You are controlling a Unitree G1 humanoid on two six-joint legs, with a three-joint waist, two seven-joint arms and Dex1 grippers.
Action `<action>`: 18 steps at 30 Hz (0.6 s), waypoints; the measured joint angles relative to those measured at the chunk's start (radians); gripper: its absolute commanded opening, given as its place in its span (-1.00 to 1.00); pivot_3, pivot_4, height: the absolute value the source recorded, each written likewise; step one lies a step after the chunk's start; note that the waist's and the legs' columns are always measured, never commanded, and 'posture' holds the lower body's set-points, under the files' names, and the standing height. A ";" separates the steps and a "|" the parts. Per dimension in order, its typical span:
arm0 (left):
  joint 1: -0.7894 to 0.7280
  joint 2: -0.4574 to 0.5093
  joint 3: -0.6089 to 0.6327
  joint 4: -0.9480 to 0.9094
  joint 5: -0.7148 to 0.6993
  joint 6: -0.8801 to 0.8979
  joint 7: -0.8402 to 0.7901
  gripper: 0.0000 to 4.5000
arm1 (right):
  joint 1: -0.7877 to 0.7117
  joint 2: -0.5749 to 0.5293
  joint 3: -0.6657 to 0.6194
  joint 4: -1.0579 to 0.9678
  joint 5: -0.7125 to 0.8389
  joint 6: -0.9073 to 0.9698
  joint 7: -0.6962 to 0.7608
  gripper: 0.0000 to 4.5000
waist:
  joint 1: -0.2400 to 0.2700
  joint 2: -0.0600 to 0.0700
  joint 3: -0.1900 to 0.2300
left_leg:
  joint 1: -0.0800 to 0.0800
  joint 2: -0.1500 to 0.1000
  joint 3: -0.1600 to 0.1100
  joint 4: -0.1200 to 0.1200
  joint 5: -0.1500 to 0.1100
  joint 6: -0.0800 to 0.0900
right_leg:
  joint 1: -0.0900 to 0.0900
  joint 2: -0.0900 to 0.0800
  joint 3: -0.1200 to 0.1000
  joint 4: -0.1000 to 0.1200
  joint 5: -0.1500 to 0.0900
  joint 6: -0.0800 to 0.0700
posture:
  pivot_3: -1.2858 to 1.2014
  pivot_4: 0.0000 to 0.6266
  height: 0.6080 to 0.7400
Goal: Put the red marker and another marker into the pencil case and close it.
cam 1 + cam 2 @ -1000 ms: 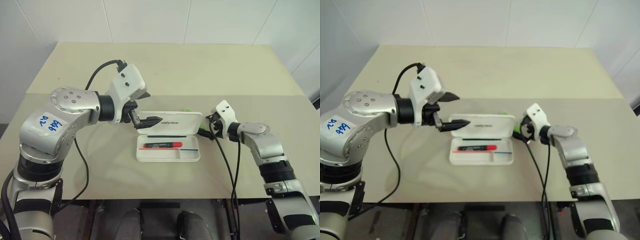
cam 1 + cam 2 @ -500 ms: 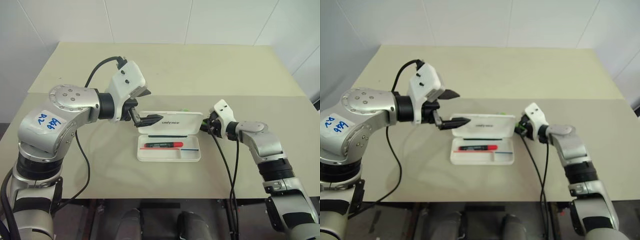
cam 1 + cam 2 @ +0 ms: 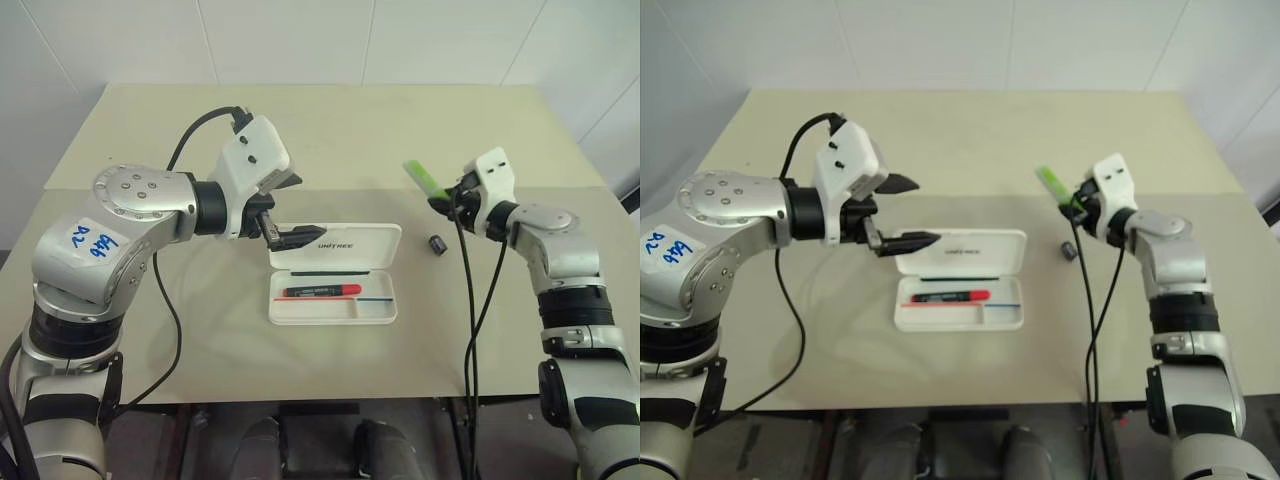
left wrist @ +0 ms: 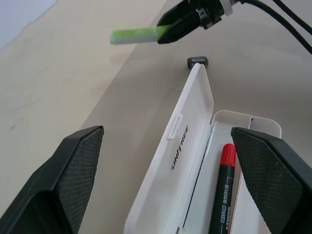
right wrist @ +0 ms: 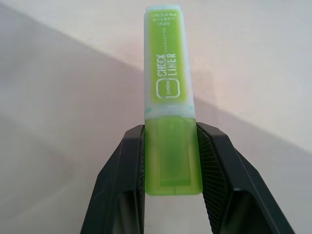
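Observation:
The white pencil case (image 3: 333,314) lies open at the table's middle, its lid (image 3: 352,244) tilted up at the back. Inside the tray rests the red marker (image 3: 322,291). My left gripper (image 3: 295,210) hovers open just above the lid's left end, nothing between its fingers. To the right of the case, my right gripper (image 3: 440,198) is shut on the light-green highlighter (image 3: 422,178) and holds it in the air. In the right wrist view the highlighter (image 5: 168,97) is clamped by its lower end and sticks out past the fingertips (image 5: 136,141).
A tiny dark cylinder (image 3: 437,243) lies on the table just right of the case lid, below the raised highlighter. The beige table (image 3: 330,130) stretches bare behind the case, and its front edge runs close below the tray.
My right gripper shut on the green highlighter beside the case's right end, then lifted it up and to the right. The tiny dark cylinder now shows on the table. The left arm stayed put.

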 measured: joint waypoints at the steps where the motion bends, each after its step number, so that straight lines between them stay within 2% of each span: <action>1: 0.000 0.011 0.002 0.000 -0.003 -0.004 -0.008 1.00 | 0.000 -0.006 -0.012 -0.013 0.023 -0.003 0.030 -0.51 | 0.001 0.000 0.000 | 0.000 0.000 0.000 0.000 0.000 0.000 | 0.000 0.000 0.000 0.000 0.000 0.000 | 0.03 -0.52 1.00; 3: 0.004 0.047 0.015 -0.001 -0.013 -0.022 -0.034 1.00 | 0.006 -0.034 -0.028 -0.091 0.087 0.009 0.121 -0.51 | 0.002 0.001 0.001 | -0.002 0.000 0.001 0.000 0.000 0.000 | -0.002 0.000 0.001 0.000 0.000 0.000 | 0.03 -0.52 1.00; 8: 0.080 0.164 0.126 0.000 -0.050 -0.150 -0.158 1.00 | 0.082 -0.170 -0.031 -0.447 0.308 0.159 0.375 -0.51 | 0.003 0.002 0.001 | -0.003 0.001 0.001 -0.001 0.000 0.000 | -0.004 0.001 0.001 0.000 0.000 0.000 | 0.03 -0.52 1.00; 11: 0.166 0.223 0.206 -0.009 -0.103 -0.207 -0.251 1.00 | 0.127 -0.191 -0.031 -0.571 0.418 0.207 0.470 -0.51 | 0.002 0.002 0.001 | -0.002 0.001 0.002 0.001 -0.001 0.001 | -0.004 0.000 0.002 -0.001 0.000 0.000 | 0.03 -0.52 1.00; 15: 0.268 0.263 0.293 -0.014 -0.179 -0.226 -0.327 1.00 | 0.156 -0.204 -0.023 -0.682 0.503 0.238 0.534 -0.51 | 0.004 0.002 0.001 | -0.002 0.001 0.002 0.001 -0.001 0.001 | -0.004 0.000 0.002 -0.001 0.000 0.000 | 0.03 -0.52 1.00; 18: 0.411 0.315 0.320 -0.027 -0.210 -0.230 -0.380 1.00 | 0.161 -0.210 0.064 -0.740 0.475 0.224 0.547 -0.51 | 0.003 0.002 0.001 | -0.002 0.001 0.002 0.001 -0.001 0.001 | -0.004 0.000 0.002 -0.001 0.000 0.000 | 0.03 -0.52 1.00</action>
